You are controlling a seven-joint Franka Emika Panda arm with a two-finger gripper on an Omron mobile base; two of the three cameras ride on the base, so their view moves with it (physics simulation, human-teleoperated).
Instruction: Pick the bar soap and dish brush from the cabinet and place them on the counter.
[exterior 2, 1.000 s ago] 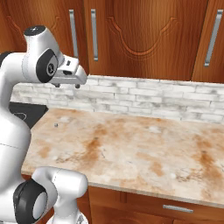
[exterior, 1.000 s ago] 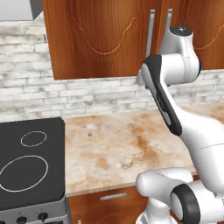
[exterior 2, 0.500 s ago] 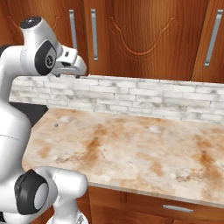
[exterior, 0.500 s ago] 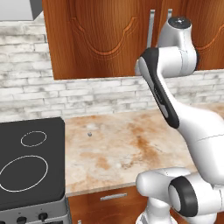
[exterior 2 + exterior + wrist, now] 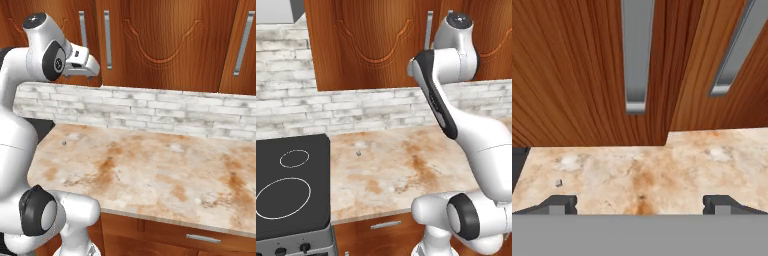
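Approaching reddish-brown arched-panel wooden cabinet [image 5: 577,75], doors closed | two-finger gripper [image 5: 640,202] jaws wide, empty | silver bar handle [image 5: 635,55] dead ahead | soap presumably behind doors, unseen | next: grasp handle, pull open.

Count of what stands in the kitchen

One counter [image 5: 165,165], one black stovetop [image 5: 291,190] bearing two white rings, and one small grey speck [image 5: 358,153] on the counter. Three silver bar handles [image 5: 107,32] show on the cabinet [image 5: 170,40] doors in the right base view; two show in the hand view. One drawer handle [image 5: 202,238] sits below.
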